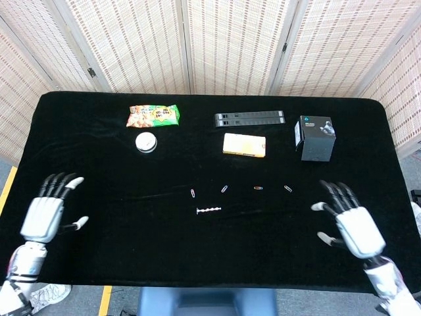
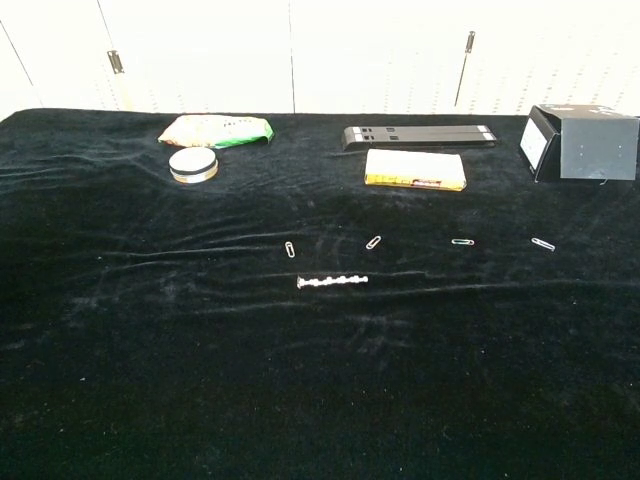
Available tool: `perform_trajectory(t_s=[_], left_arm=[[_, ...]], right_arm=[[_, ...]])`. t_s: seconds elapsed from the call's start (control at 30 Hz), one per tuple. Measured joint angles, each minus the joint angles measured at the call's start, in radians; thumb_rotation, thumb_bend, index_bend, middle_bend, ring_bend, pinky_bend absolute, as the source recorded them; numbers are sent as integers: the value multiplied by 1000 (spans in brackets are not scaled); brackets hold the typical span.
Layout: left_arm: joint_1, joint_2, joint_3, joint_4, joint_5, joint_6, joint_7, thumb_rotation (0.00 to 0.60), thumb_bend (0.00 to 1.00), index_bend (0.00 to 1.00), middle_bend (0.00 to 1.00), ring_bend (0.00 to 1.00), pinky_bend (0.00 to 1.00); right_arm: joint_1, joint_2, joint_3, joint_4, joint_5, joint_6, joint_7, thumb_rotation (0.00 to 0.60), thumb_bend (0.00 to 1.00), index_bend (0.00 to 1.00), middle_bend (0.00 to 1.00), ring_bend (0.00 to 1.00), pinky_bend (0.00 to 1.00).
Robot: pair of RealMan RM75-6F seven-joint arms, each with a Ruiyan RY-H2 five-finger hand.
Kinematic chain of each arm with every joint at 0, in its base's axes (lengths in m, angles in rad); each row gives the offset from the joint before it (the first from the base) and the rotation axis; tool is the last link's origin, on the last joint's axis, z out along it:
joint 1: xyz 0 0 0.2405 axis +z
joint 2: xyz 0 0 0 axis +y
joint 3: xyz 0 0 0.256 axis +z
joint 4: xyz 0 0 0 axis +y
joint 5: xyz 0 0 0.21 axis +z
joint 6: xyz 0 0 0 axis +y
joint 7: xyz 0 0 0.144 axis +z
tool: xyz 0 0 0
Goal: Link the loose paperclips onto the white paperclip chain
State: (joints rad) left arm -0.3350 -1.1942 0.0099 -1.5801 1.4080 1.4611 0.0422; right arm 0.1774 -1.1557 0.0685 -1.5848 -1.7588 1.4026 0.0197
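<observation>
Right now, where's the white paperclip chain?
In the head view, the white paperclip chain lies mid-table, just below two loose paperclips.

Four loose paperclips [image 2: 373, 242] lie in a row just behind the chain [image 2: 332, 282].

bare cloth [image 1: 131, 217] around white paperclip chain [image 1: 208, 210], boxes well behind

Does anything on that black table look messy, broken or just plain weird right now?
Nothing stands out. The white paperclip chain lies straight and flat, with four loose paperclips spread in a row just behind it. Both robot hands, left and right, are held open and empty at the table's sides.
</observation>
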Motion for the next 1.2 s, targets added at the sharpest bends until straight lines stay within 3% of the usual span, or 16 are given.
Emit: perform_trajectory(t_s=[0.27,0.47,0.63,0.8,0.97,1.2], left_arm=[[59,-29,-18,122,-9,30,-137,600,232,167,178,59,0],[90,-43,-45,187,-16,26,-240,600,233,167,190,66,0],[107,-23,-49,212,-27,-1,-265,600,234,167,194,72,0],[120,-3,-55,221,-31,-18,-307,600,236,173,197,78,0],[132,13,-55,232,-6,-16,-371,600,236,175,202,84,0],[149,27,-60,256,18,-11,-439,600,238,152,204,85,0]], right_arm=[[203,-47,90,-90,100,-290,-204,600,154,464,0,0,0],[331,-195,149,-85,280,-422,-403,600,154,475,0,0,0],[374,-369,154,-38,349,-409,-543,600,154,503,0,0,0],[373,-527,126,24,375,-307,-648,600,162,539,0,0,0],[369,-627,105,89,404,-259,-709,600,229,549,1,0,0],[402,-717,125,171,460,-266,-749,600,274,574,17,10,0]])
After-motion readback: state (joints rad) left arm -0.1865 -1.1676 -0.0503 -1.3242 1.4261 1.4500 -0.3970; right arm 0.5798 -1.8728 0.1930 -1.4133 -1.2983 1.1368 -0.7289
